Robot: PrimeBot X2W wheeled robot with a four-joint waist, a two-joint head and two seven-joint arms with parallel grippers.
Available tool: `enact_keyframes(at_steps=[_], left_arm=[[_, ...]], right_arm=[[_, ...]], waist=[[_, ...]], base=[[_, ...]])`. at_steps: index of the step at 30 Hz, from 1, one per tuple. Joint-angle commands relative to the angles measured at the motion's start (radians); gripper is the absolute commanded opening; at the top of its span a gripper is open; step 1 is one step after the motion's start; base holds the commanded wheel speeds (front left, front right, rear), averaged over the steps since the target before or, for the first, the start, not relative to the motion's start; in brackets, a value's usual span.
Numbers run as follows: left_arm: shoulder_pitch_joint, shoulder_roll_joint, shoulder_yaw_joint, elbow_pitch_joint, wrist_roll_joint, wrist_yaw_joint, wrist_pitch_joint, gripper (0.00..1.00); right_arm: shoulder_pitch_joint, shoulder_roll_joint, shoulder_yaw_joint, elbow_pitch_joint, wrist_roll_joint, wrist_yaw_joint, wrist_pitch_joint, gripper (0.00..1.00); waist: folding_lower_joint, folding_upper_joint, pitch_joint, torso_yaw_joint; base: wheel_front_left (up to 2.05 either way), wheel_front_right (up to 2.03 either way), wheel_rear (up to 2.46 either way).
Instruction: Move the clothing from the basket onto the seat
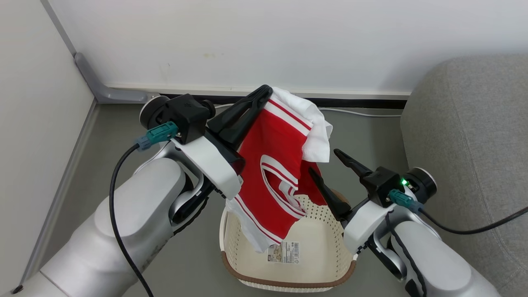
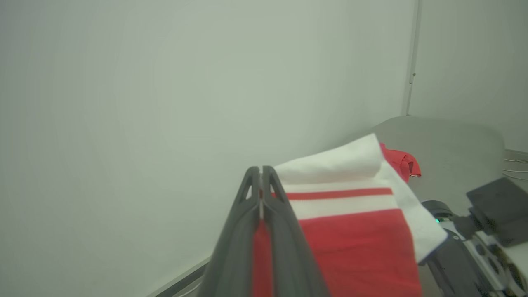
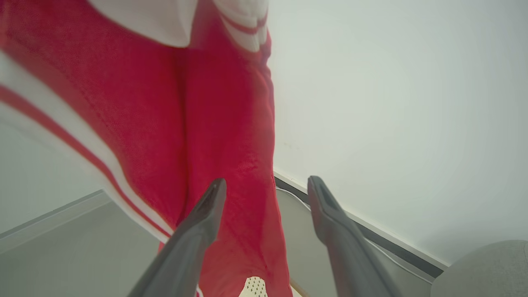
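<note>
The clothing (image 1: 274,165) hangs in the air over the basket (image 1: 288,284). It is pinched at its top edge by the striped trim, with a white panel flopped over to the right. The red body drapes down so that its lowest hem reaches inside the basket, just above the barcode sticker (image 1: 284,252); whether it touches the basket's floor cannot be told. It looks light and limp and folds wherever it is unsupported. It will likely sag, swing and trail rather than hold a shape, and a loose hem could catch on the basket's rim when carried sideways. A pinch on a doubled, trimmed edge, as here, seems the surest hold, and a second hold lower on the red body would gather the trailing part. The left gripper (image 1: 264,91) has its fingers (image 2: 288,239) pressed together on the cloth, with a thin line of fabric showing between them. The right gripper (image 1: 324,161) stands beside the hanging red fabric with its fingers (image 3: 198,231) spread apart and nothing clamped. One finger lies close against the cloth, though contact cannot be judged. The seat (image 1: 466,123) lies to the right, near the basket, with grey floor (image 1: 123,132) around and a white wall (image 1: 247,41) behind.
</note>
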Motion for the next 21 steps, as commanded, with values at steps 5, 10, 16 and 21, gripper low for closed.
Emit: enact_keyframes(at_steps=[5,10,16,21], left_arm=[[-0.069,0.01,0.026,-0.03,0.0,-0.001,-0.01,0.0],[-0.075,-0.001,0.017,-0.039,0.001,-0.001,-0.01,0.0],[-0.082,-0.011,0.002,-0.051,0.003,-0.001,-0.01,0.0],[-0.084,-0.022,-0.01,-0.059,0.002,-0.001,-0.01,0.0]], right_arm=[[-0.107,-0.031,0.086,0.026,0.04,0.003,-0.01,1.0],[-0.183,-0.057,0.187,0.081,0.082,0.003,-0.01,1.0],[-0.299,-0.088,0.4,0.143,0.191,0.003,-0.01,1.0],[-0.395,-0.091,0.501,0.211,0.261,0.003,-0.01,1.0]], waist=[[0.0,0.0,0.01,0.011],[0.0,0.0,0.02,0.023],[0.0,0.0,0.032,0.042],[0.0,0.0,0.039,0.065]], base=[[0.0,0.0,0.0],[0.0,0.0,0.0],[0.0,0.0,0.0],[0.0,0.0,0.0]])
